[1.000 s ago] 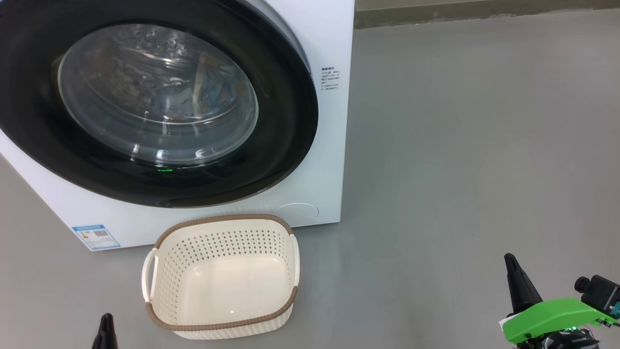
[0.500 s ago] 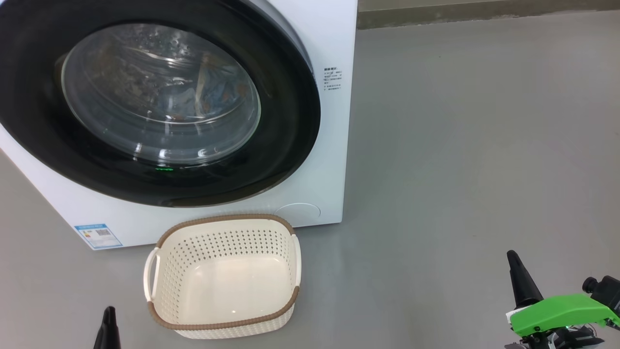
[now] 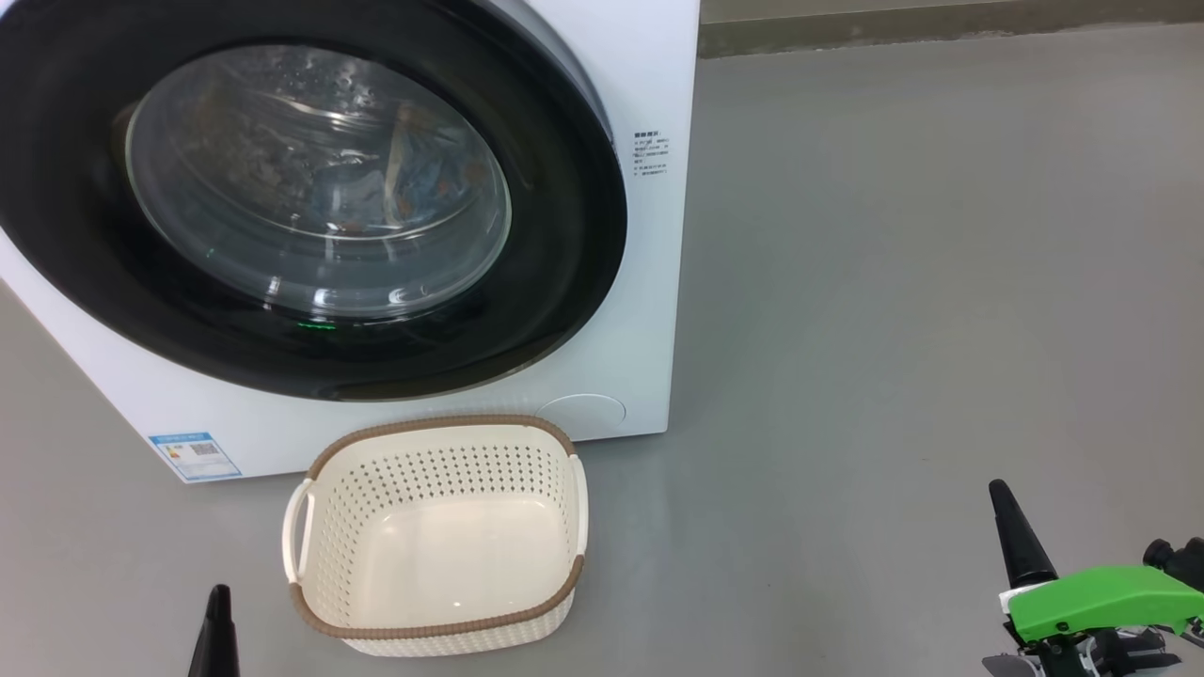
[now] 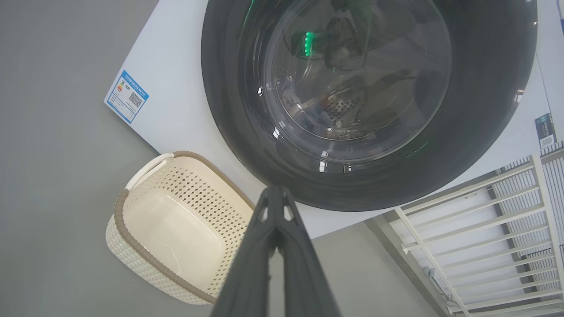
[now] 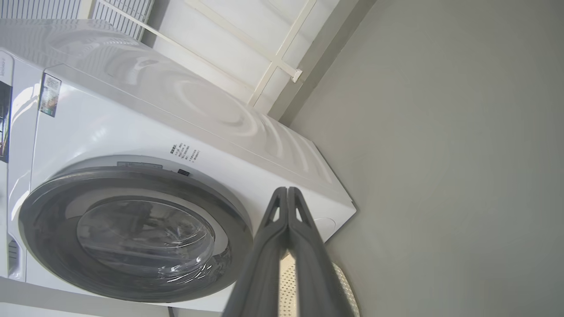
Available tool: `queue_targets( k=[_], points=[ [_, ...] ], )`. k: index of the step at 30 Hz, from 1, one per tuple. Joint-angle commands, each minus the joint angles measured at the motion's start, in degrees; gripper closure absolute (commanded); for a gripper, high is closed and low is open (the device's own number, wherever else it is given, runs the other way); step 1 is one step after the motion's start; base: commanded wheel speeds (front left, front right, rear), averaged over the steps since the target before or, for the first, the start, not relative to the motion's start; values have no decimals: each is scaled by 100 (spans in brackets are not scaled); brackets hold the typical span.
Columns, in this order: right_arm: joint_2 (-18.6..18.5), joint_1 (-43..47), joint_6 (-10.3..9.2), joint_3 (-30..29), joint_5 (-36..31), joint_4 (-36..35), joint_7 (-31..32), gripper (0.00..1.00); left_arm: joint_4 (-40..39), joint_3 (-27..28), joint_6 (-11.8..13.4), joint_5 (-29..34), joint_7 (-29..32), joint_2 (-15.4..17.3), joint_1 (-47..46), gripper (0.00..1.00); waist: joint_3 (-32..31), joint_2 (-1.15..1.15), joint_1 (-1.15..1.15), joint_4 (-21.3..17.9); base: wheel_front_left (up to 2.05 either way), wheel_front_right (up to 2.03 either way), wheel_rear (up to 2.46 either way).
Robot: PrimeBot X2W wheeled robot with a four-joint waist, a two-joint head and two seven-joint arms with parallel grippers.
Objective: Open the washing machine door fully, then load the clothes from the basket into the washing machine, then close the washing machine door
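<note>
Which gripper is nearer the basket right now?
Left. The left gripper sits just off the basket's front-left corner, fingers shut. The right gripper is far off to the basket's right, also shut.

The white boxy washing machine [image 3: 649, 329] has a glossy black round door [image 3: 555, 263]. The cream perforated plastic basket [image 3: 433, 465] has a brown woven-look rim. The fabric clothes [image 3: 423, 179] are light blue with orange-brown print.
</note>
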Motion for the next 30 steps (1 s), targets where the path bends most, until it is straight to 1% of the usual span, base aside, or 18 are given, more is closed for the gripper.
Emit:
queue_targets(
  k=[1, 21, 30],
  points=[
    [-32, -198, 1, 14, 163, -194, 47, 100, -201, 96, 3, -178, 45, 56, -267, 100, -1, 0, 0, 4, 0, 0, 0],
    [78, -212, 0, -176, 1177, -374, 369, 100, -363, 82, 3, -1385, 364, -7, -354, 100, -14, 0, 0, 51, 0, 0, 0],
    [136, -220, 0, -277, 1711, -469, 538, 100, -449, 74, 4, -2022, 532, -40, -400, 100, -20, 0, 0, 76, 0, 0, 0]
  ],
)
